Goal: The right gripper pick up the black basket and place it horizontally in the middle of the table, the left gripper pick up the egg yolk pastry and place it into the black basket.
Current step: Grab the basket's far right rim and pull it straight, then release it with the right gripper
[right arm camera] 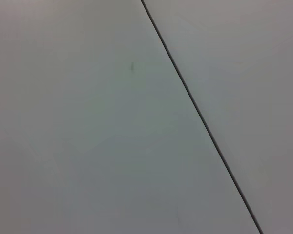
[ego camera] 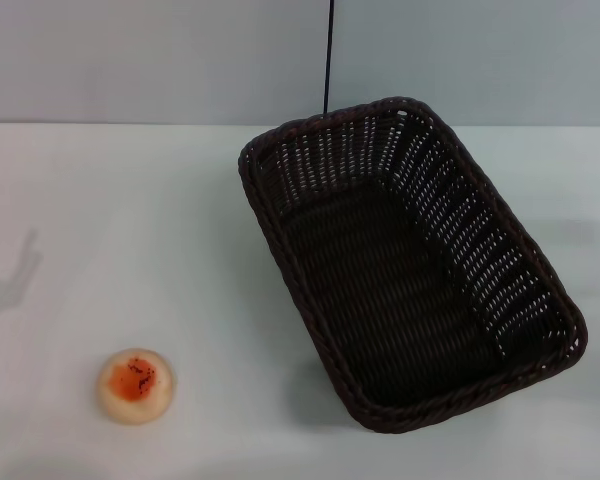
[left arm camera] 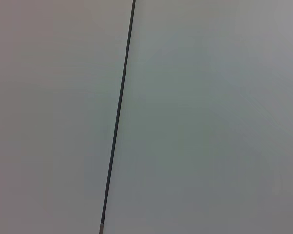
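Note:
The black basket is a large dark woven wicker basket standing on the white table, right of centre, turned at a slant with one short end toward the back wall. It is empty inside. The egg yolk pastry is a small cream dome with an orange-red top, lying on the table at the front left, well apart from the basket. Neither gripper shows in any view. Both wrist views show only a plain grey wall with a thin dark seam.
A grey wall stands behind the table with a thin dark vertical seam above the basket. A faint shadow falls on the table at the far left edge. Bare tabletop lies between the pastry and the basket.

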